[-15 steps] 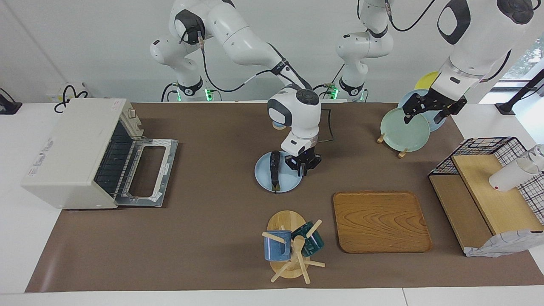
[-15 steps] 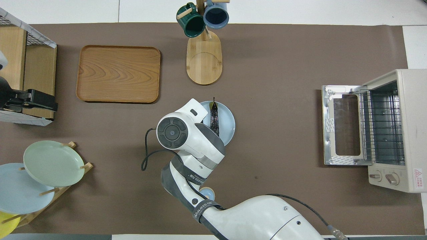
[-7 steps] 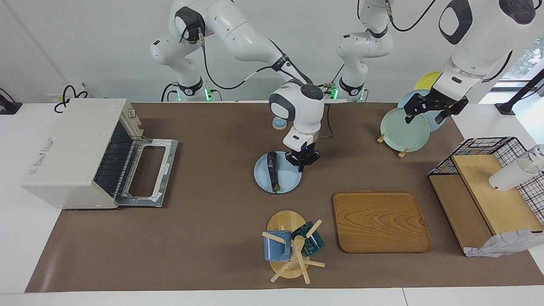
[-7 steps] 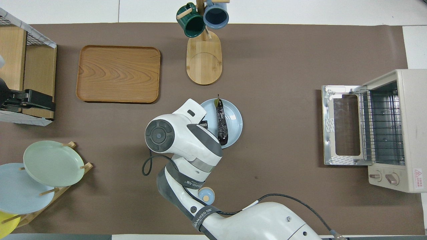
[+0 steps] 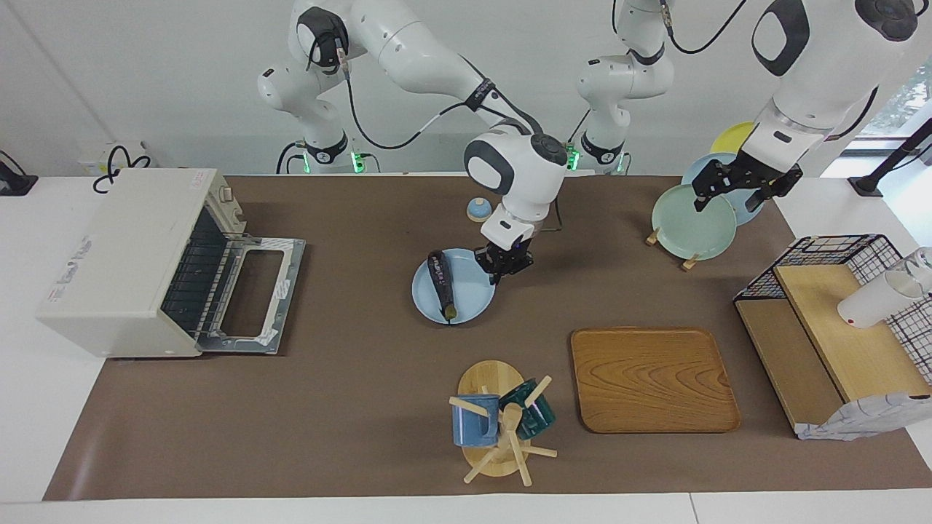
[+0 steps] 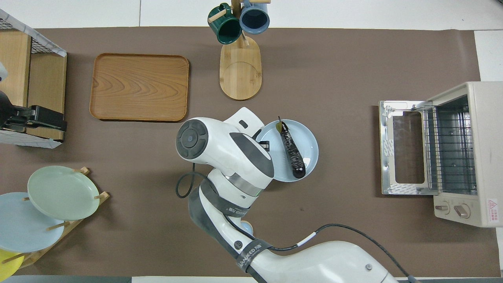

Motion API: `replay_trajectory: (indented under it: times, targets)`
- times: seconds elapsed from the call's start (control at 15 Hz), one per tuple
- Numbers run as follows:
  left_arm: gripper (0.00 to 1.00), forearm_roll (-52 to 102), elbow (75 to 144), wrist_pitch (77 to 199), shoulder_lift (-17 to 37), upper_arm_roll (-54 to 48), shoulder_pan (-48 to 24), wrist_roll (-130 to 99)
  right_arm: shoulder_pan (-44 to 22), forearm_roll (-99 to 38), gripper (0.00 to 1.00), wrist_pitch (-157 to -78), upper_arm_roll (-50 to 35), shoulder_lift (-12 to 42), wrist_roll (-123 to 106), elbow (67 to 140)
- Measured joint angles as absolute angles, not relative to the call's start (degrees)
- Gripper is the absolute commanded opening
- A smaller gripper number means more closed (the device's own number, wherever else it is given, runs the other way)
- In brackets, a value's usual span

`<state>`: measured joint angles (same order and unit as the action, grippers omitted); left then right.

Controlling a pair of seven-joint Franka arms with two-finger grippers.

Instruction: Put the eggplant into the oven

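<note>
a: facing view puts the eggplant (image 5: pixel 441 285) on a pale blue plate (image 5: pixel 466 309) mid-worktop, between the robots and the mug stand (image 5: pixel 497 426), well apart from the oven (image 5: pixel 124 260) at the right arm's end.

b: how does it look?

a: slim, glossy, dark purple-black, with a small greenish stem tip pointing away from the robots. it lies slantwise across the plate.

b: and the right gripper (image 5: pixel 502 266)?

a: its fingers are clenched on the plate's rim, at the edge toward the left arm's end, so it grasps the plate and not the eggplant. the left gripper (image 5: pixel 735 188) waits, fingers released, over the wooden shelf.

b: how would the eggplant handle?

a: i'd judge it light and fairly stiff, but the shiny skin looks slippery and it could roll on the smooth plate if the plate tilts. to take it directly, i'd pinch across the middle of its length, where it looks thickest.

b: the oven's ready?

a: its door (image 6: pixel 401 147) lies dropped open flat, and the wire rack (image 6: pixel 448 149) inside looks bare.
</note>
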<state>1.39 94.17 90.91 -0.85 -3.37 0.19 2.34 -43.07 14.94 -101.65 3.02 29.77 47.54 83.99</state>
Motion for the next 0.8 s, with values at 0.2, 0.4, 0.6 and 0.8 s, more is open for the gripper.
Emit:
replay_trajectory:
  times: [0.2,0.4,0.6,0.8]
  targets:
    - [1.0,1.39,94.17,90.91,-0.85,-3.66,0.14,2.34,-35.81,15.83,0.0,-100.48,3.28,23.83,46.07,88.84]
    - [1.0,1.39,94.17,90.91,-0.85,-3.69,-0.24,2.34,-24.46,15.91,0.0,-101.5,3.41,15.92,39.29,96.16]
    - [1.0,1.39,94.17,90.91,-0.85,-3.64,-0.27,2.34,-15.67,15.91,0.0,-104.4,3.4,11.95,34.85,102.16]
    - [1.0,1.39,94.17,90.91,-0.85,-3.47,-0.25,2.34,-12.57,15.91,0.0,-108.5,3.35,11.2,34.24,107.24]
